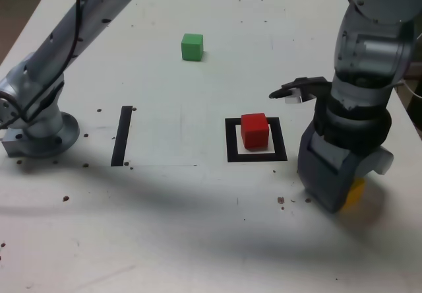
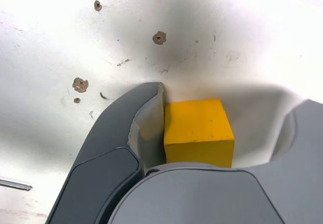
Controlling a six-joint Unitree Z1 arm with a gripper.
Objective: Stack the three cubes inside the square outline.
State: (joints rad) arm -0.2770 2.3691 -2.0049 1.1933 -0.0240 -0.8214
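Centre the open gripper (image 2: 222,128) on the yellow cube (image 2: 198,125) between its fingers before closing; one finger sits very near it, perhaps touching (the far one has room to spare).

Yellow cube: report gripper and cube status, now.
Gripper open around yellow cube, one jaw close beside it, wider gap opposite. Red cube inside square outline. Nothing seen between jaws except yellow cube.
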